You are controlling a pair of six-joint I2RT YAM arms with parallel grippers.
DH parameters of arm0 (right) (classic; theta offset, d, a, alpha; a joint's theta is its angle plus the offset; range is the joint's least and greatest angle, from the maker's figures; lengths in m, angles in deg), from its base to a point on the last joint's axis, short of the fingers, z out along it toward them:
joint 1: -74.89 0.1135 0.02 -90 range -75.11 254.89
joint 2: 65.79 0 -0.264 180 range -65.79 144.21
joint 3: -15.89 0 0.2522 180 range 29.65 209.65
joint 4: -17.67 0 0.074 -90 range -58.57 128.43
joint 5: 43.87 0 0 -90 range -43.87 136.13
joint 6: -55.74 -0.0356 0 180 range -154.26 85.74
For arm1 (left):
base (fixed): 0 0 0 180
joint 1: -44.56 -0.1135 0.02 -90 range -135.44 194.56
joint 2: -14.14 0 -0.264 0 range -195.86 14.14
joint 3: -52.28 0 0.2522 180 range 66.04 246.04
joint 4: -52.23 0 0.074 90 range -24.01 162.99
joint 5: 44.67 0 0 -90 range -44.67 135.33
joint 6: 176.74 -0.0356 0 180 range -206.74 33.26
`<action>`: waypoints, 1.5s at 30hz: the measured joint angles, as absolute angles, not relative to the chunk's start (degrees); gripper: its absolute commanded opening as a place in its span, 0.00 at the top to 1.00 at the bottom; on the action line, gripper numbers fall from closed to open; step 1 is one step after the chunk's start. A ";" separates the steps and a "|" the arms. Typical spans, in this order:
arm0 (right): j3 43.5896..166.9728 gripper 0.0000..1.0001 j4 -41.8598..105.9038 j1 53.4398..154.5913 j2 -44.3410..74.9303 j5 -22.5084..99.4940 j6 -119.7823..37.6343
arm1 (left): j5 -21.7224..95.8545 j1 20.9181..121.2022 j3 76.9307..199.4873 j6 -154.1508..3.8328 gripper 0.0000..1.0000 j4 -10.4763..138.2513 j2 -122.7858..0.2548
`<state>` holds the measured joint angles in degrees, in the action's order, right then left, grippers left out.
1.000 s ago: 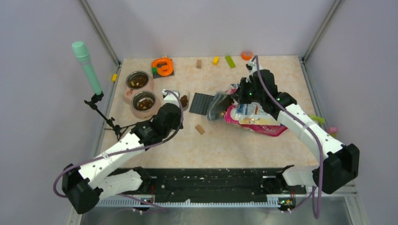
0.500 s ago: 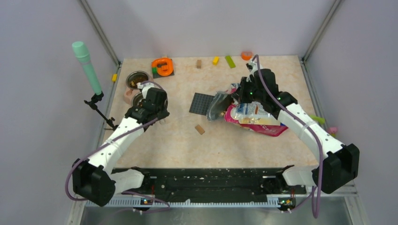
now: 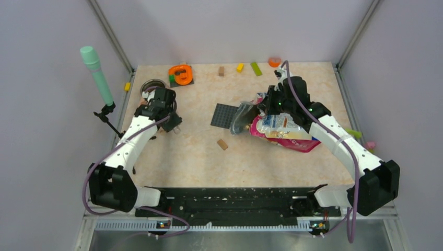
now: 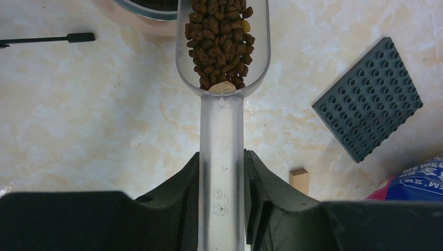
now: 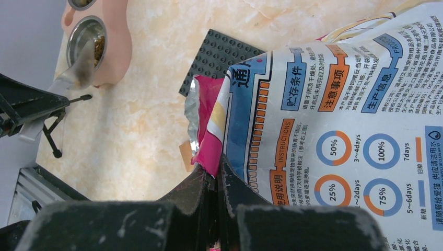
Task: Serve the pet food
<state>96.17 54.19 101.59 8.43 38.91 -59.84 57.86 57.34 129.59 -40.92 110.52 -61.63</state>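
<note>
The left arm point(image 3: 128, 151) and the right arm point(image 3: 342, 144) are built alike, with smooth white shells on the long links and chunky black housings at the joints. A purple cable point(image 3: 357, 183) trails along each one. Small green lights point(image 3: 278, 103) glow on the right arm's dark far end. Close up, the left gripper point(image 4: 222, 162) and the right gripper point(image 5: 213, 168) are matt black, the right one flecked with pale scuffs.
</note>
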 measured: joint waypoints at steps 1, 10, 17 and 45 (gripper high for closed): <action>96.17 1.00 54.17 101.59 8.43 38.87 -59.91 | 57.34 56.99 129.98 -40.30 1.00 110.94 -62.02; 96.06 1.00 54.13 101.35 8.19 38.69 -60.04 | 52.84 53.34 131.84 -35.43 1.00 111.88 -64.27; 95.62 1.00 53.99 101.32 7.42 38.71 -60.06 | 48.99 49.71 131.82 -30.38 1.00 110.04 -65.52; 94.88 1.00 53.58 101.32 6.64 38.71 -60.39 | 30.10 38.10 122.75 -14.32 1.00 95.82 -62.46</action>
<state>94.88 53.58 101.32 6.64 38.71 -60.39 30.10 38.10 122.75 -14.32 95.82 -62.46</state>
